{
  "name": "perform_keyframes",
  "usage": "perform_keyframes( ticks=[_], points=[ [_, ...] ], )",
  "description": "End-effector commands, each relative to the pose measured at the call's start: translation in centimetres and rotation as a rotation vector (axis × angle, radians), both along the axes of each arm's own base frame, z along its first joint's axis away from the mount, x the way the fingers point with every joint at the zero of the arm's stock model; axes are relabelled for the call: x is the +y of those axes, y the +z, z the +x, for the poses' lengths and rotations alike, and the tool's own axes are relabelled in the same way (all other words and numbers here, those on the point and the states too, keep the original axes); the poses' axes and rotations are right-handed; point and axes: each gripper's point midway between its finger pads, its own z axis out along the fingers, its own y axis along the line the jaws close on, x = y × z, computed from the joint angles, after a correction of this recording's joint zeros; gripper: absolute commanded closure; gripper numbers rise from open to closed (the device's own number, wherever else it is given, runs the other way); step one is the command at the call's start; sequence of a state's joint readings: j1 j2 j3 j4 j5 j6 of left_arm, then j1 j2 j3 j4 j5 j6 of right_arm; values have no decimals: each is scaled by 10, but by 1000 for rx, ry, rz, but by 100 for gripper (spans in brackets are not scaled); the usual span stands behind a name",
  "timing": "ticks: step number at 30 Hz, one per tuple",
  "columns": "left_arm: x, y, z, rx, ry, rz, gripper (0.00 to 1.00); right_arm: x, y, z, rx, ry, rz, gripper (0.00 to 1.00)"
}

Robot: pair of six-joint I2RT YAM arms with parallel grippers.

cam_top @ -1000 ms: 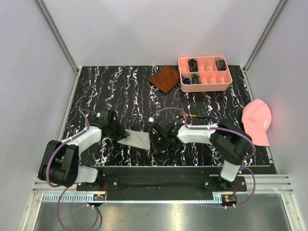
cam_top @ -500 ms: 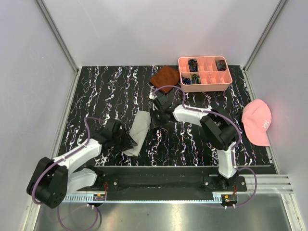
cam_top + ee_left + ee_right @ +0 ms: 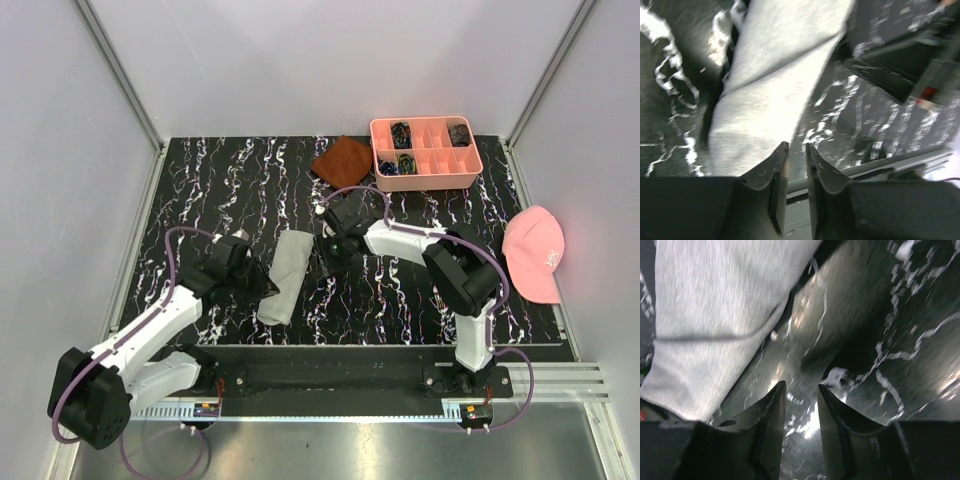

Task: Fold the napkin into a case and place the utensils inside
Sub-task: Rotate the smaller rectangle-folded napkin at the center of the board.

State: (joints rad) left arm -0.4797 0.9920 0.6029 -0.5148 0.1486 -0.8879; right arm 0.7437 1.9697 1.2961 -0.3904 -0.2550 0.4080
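From above, the left hand [image 3: 257, 286] sits at the lower left of the counter [image 3: 200, 190], just beside the near end of the napkin [image 3: 283, 275]. The napkin lies left of centre as a narrow grey strip, running up and slightly right. The left wrist camera shows its fingers [image 3: 780, 167]: a sliver apart, nothing between them, the cloth's edge close by the left tip. The right hand [image 3: 330, 252] is just right of the strip's far end. Its own camera shows its fingers [image 3: 771, 410] apart over bare marble, with cloth to their left. The overhead alone takes in a brown cloth [image 3: 343, 163], a pink tray [image 3: 425, 181] and a pink cap [image 3: 535, 253]. The counter is black with white veins, and pale walls enclose it.
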Motion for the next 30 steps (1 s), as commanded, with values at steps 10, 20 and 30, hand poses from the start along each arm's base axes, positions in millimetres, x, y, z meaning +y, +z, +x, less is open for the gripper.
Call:
perform_keyframes(
  ticks=[10,20,30],
  points=[
    [32,-72,-41,121,33,119,83,54,71,-19,53,51,287,62],
    [29,-81,-50,116,32,71,85,78,42,3,73,64,292,64],
    [-10,-66,-50,57,-58,6,84,19,58,36,-91,9,102,49]
  ],
)
